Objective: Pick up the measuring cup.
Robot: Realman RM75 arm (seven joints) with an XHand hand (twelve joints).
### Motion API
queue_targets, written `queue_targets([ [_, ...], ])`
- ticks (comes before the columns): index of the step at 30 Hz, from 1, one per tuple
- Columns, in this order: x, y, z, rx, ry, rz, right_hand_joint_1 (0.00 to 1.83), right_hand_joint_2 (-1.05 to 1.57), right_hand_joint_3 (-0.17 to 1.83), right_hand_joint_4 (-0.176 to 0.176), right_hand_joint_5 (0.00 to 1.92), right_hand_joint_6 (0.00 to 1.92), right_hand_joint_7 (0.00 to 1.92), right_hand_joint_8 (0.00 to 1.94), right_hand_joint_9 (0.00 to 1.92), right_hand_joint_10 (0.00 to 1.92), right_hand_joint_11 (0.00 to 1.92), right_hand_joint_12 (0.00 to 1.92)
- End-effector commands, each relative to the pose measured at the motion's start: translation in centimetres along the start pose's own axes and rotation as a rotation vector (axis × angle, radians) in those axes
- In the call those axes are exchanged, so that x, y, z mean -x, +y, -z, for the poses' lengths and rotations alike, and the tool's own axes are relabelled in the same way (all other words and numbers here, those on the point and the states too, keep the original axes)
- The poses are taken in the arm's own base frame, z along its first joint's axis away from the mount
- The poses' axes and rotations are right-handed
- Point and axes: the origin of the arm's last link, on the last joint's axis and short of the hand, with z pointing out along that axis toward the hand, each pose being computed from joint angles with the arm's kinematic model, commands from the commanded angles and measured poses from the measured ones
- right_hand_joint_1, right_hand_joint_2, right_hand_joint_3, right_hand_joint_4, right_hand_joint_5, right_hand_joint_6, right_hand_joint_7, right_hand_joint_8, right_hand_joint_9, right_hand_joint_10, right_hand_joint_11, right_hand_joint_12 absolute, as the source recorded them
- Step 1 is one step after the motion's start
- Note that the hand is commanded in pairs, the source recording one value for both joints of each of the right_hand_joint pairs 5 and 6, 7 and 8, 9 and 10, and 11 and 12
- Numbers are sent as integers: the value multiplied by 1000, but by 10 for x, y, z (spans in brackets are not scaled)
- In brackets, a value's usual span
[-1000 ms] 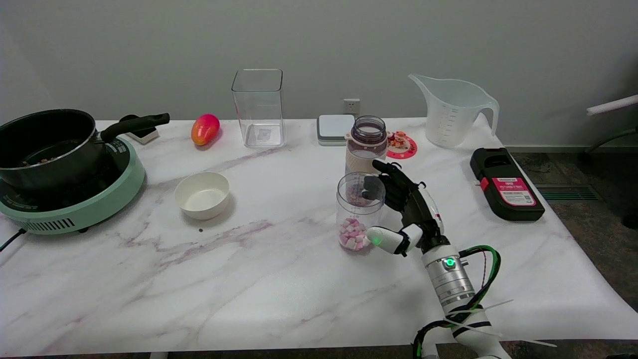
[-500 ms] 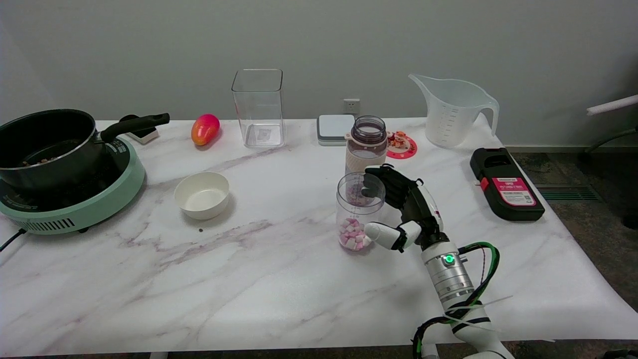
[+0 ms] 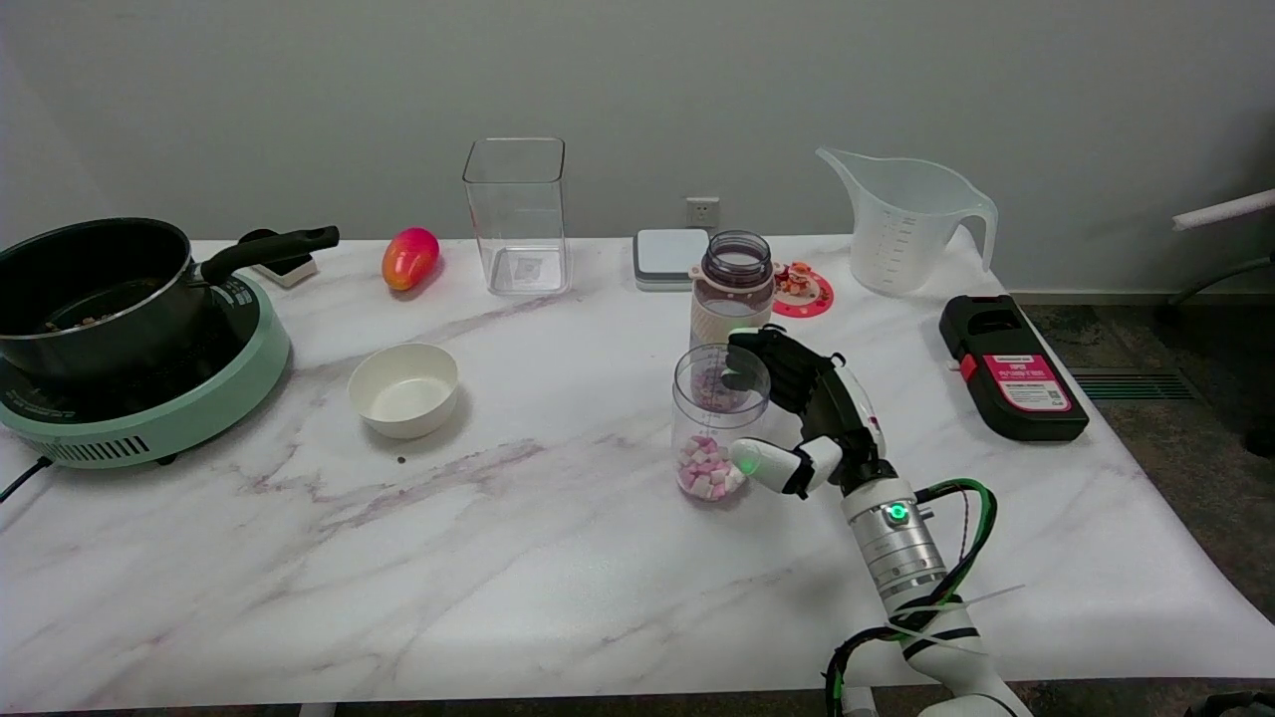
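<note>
Marble-patterned table (image 3: 518, 558), white with grey-purple veins. Far left: mint-green induction cooker (image 3: 149, 413) bearing a black saucepan (image 3: 90, 289), handle pointing right; something small lies in the pan, too dim to identify. Beside the handle tip, a small white and black object (image 3: 282, 267). Red-orange mango (image 3: 409, 258) near the back edge. Tall clear square container (image 3: 517, 215) just right of it, upright. White bowl (image 3: 404, 389) in front, well apart from both. Grey-white square pad (image 3: 669, 257) at the back. Brown-topped bottle (image 3: 733, 289) upright beside a red coaster (image 3: 805, 289). Black box with pink label (image 3: 1010, 366) near the right edge. Wall socket (image 3: 702, 211) behind.
</note>
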Motion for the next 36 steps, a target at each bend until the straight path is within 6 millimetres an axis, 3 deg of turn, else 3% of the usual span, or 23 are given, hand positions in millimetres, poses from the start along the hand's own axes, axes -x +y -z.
queue_targets([
  [1,-1,1,-6,6,-14,1,1157,-367,1074,0,672,672,582,582,563,563,634,634],
  [36,12,7,-14,51,-73,-14,1158,-512,1143,0,622,622,538,538,507,507,575,575],
])
